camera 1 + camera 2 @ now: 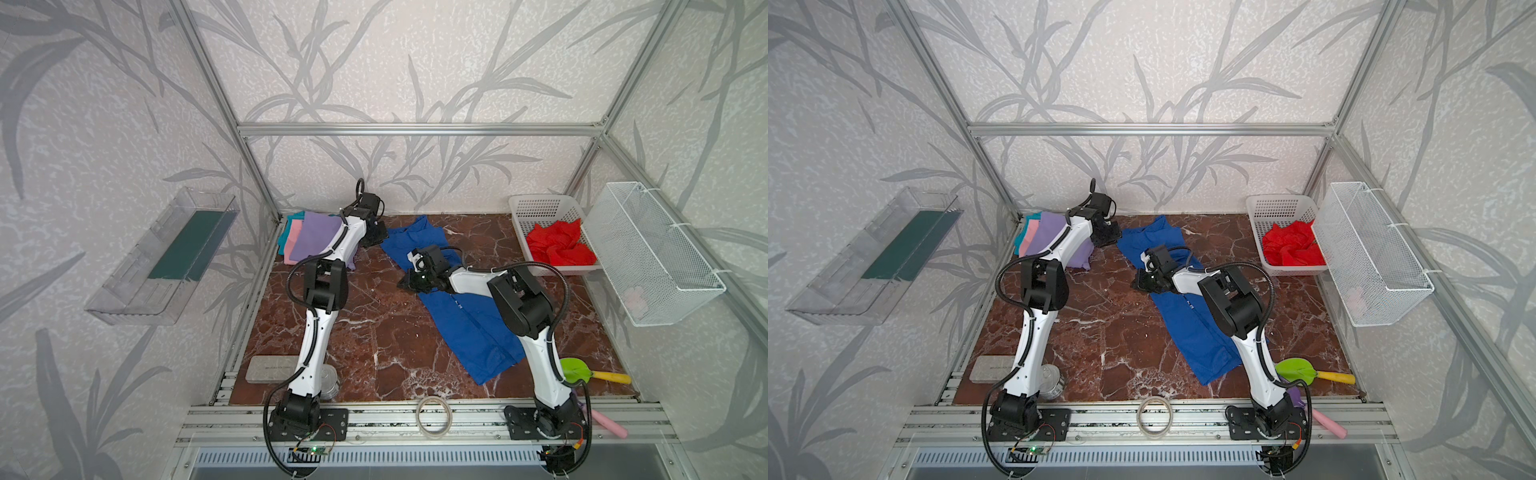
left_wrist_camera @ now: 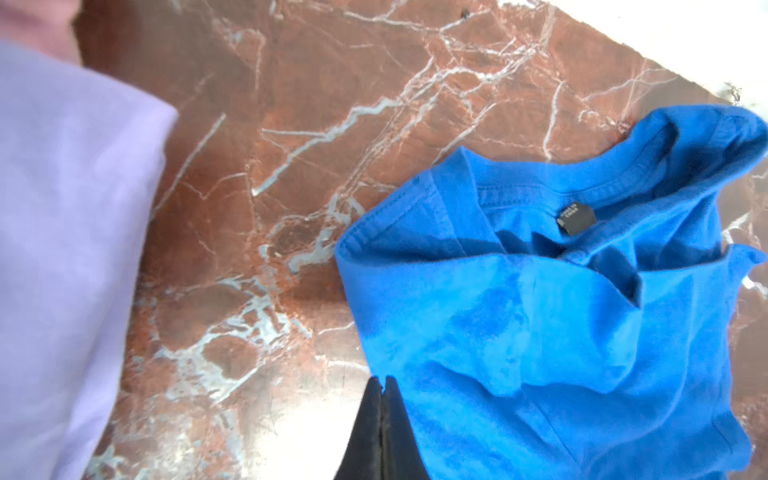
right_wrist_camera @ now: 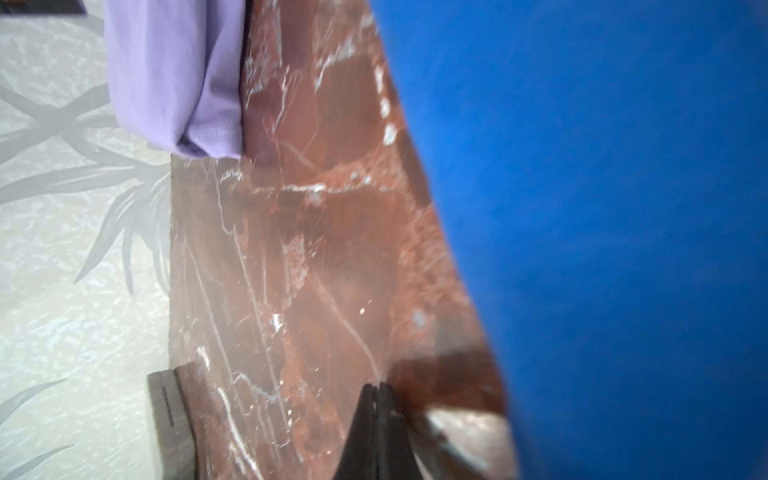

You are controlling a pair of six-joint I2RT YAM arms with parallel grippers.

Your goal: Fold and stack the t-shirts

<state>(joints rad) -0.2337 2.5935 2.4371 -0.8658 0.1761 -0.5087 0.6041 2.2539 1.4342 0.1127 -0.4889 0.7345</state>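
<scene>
We see three folded shirts stacked, the blue shirt half folded, the red shirt waiting. Our left gripper and right gripper are pinched shut, empty.

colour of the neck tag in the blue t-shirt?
Dark grey, near black. The neck tag shows best in the left wrist view.

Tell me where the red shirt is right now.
In both top views the red shirt lies crumpled in the white basket at the far right corner of the table, beside the hanging wire basket.
</scene>
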